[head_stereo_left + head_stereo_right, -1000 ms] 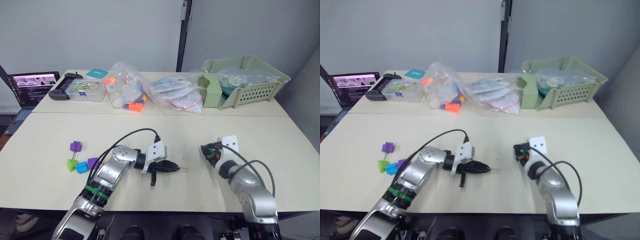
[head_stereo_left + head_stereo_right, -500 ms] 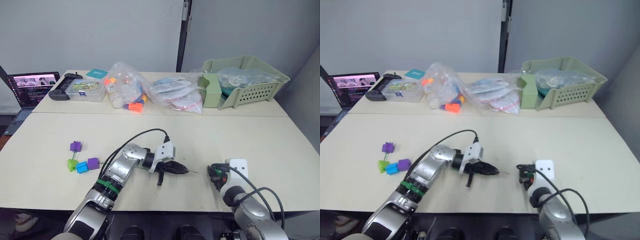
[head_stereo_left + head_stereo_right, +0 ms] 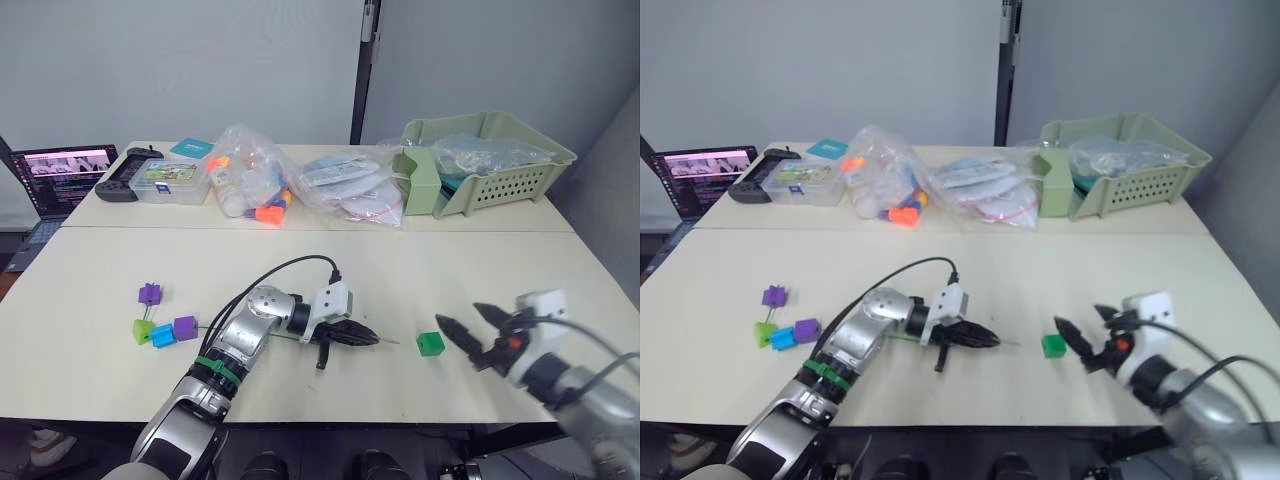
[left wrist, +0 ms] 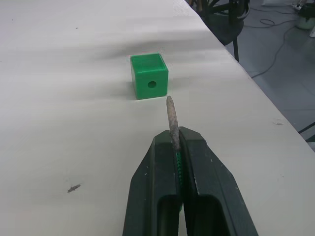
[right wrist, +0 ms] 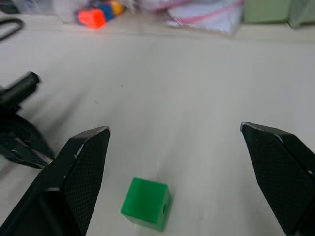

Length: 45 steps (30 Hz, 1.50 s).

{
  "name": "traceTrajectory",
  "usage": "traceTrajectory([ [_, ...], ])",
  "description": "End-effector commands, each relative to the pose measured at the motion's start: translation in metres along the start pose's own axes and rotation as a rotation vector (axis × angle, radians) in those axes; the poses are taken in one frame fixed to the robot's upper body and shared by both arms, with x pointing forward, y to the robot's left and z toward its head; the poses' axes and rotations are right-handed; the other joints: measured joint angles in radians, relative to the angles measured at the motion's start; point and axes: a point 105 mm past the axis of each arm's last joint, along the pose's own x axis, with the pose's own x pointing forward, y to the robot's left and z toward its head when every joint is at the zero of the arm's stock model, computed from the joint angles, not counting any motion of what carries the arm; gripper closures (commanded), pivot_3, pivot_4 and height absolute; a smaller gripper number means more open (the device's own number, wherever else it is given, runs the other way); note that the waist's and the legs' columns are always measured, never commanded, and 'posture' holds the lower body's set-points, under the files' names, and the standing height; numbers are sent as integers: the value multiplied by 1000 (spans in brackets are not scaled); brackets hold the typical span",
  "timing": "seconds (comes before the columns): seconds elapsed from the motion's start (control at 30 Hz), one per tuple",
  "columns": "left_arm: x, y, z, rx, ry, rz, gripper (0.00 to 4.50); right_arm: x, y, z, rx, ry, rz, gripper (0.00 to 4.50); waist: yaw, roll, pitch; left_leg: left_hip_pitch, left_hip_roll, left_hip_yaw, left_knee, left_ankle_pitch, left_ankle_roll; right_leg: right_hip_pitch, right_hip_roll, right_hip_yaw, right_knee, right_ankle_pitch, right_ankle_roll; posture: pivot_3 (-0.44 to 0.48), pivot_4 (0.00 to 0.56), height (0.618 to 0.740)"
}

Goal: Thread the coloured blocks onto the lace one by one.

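My left gripper (image 3: 358,338) is shut on the stiff tip (image 4: 171,114) of the lace, which sticks out past the fingers (image 4: 197,157) and points at a green block (image 4: 149,76). That block (image 3: 431,343) lies free on the table between both grippers, its hole facing the tip. To its right my right gripper (image 3: 470,322) stands wide open and holds nothing; the block (image 5: 146,204) sits low between its fingers (image 5: 86,164), not touched. The green lace (image 3: 215,328) trails left to two purple blocks (image 3: 150,293) (image 3: 185,326), a lime one (image 3: 141,330) and a blue one (image 3: 163,335).
Past the table's left edge is a laptop; on the far table are a black controller (image 3: 122,183), a clear box (image 3: 175,180), plastic bags with orange toys (image 3: 262,185) and a green basket (image 3: 490,160). The table's front edge (image 3: 400,418) runs close below both grippers.
My right gripper has opened, let go of the green block onto the table and drawn back to the right. The left gripper moved right with the lace tip, then held still.
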Motion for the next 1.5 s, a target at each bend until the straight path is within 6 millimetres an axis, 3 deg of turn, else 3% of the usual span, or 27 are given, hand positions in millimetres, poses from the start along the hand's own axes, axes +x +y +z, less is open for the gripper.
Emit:
traceTrajectory([
  [0.03, 0, 3, 7, 37, -21, 31, 4500, 0, -2, 5, -101, 82, 135, 38, 0, 0, 0, 0, 0, 0, 0, 0, 0, 0, 0, 0, 0, 0, 0, 0, 150, 737],
  [0.17, 1, 3, 8, 39, -23, 42, 4500, 6, 3, -4, -241, 228, 279, 38, 1, 0, 0, 0, 0, 0, 0, 0, 0, 1, 0, 0, -1, 0, 0, 0, 150, 737],
  [0.27, 0, 3, 7, 42, -17, 61, 4500, 14, 9, -19, -473, 404, 471, 38, -2, 0, 0, 0, 0, 0, 0, 0, 0, 1, 0, 0, -2, 0, 0, 0, 150, 737],
  [0.37, -1, 3, 5, 46, -5, 78, 4500, 14, 2, -35, -690, 567, 599, 38, 0, 0, 0, 0, 0, 1, 1, 0, 0, 0, 0, 1, -2, 0, 1, 0, 150, 737],
  [0.67, -5, -1, 2, 28, -1, 122, 4500, 36, -8, -39, -915, 663, 725, 38, 4, 0, 0, -1, 0, 1, 1, 0, 0, -1, -1, 0, -2, 1, 0, 0, 150, 737],
  [1.03, -7, 0, 3, 27, 5, 144, 4500, 58, 3, -30, -938, 665, 748, 38, 9, 0, 0, -1, 0, 1, 1, 0, 0, -1, -1, 0, -1, 1, 0, 0, 150, 737],
  [1.13, -7, 0, 3, 27, 5, 147, 4500, 57, 7, -34, -847, 694, 741, 872, 8, 0, 0, -1, 0, 1, 1, 0, 0, -1, -1, 0, -1, 1, 0, 0, 150, 737],
  [1.37, -3, 4, 8, 42, -3, 143, 4500, 56, 8, -39, -841, 723, 718, 3283, 6, 0, 0, -1, 0, 1, 1, 0, 0, -2, -1, 0, 1, 1, 0, 0, 150, 737],
  [1.5, 3, 2, 8, 53, 1, 124, 4500, 60, 14, -35, -829, 695, 713, 3300, 6, 0, 0, -1, 0, 1, 1, 0, 0, -2, -1, 0, 1, 1, 0, 0, 150, 737],
])
